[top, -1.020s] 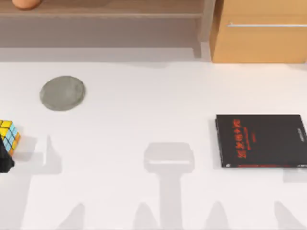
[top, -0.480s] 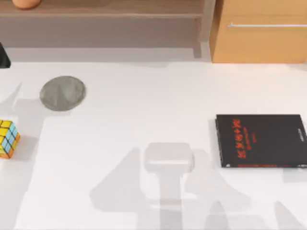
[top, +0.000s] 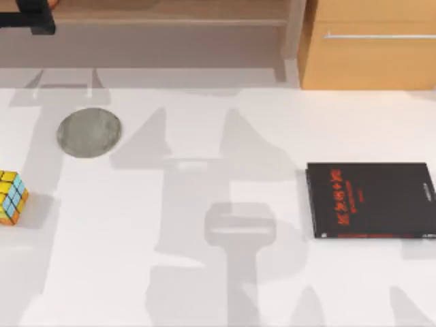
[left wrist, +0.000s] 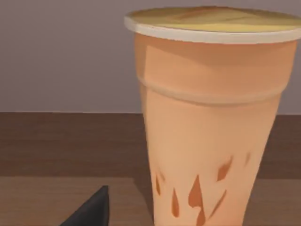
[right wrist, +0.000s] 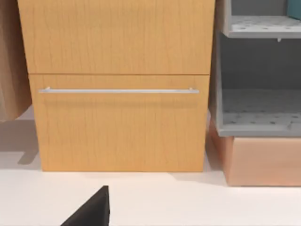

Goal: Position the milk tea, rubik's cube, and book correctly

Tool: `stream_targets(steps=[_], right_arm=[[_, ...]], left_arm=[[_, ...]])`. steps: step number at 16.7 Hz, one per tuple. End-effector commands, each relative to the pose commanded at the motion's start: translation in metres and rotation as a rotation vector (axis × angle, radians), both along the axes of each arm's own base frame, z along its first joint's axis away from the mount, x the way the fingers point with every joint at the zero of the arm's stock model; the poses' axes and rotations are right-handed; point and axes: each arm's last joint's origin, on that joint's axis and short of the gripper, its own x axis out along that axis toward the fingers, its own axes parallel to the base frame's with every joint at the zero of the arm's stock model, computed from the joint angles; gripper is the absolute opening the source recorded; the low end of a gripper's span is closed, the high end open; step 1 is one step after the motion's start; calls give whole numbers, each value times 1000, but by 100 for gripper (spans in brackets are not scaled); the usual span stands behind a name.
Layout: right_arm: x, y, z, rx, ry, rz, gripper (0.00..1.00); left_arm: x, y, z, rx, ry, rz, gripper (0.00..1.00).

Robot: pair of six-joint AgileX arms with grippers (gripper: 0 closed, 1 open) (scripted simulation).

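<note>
Milk tea (left wrist: 207, 117) before left end effector (top: 27, 17)

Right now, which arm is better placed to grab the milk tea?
Probably the left. Its gripper is up at the shelf in the top view's far left corner, and its wrist camera faces the milk tea up close. The right wrist camera faces a drawer.

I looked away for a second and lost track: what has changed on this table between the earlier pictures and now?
The left gripper left the rubik's cube at the table's left edge, let go of it, and travelled up to the shelf at the top left. Its wrist camera now faces the milk tea close up. The cube, the grey disc and the black book stayed put.
</note>
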Motion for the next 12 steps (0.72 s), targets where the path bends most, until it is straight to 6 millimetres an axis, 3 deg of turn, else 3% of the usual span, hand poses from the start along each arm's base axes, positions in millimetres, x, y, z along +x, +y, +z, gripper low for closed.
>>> stream_targets(steps=[4,12], right_arm=[[0,0,0,0,0,0,100],[0,0,0,0,0,0,100]], left_arm=[[29,0,-18,1,-10,-2,100],[39,0,-20,1,-9,-1,100]])
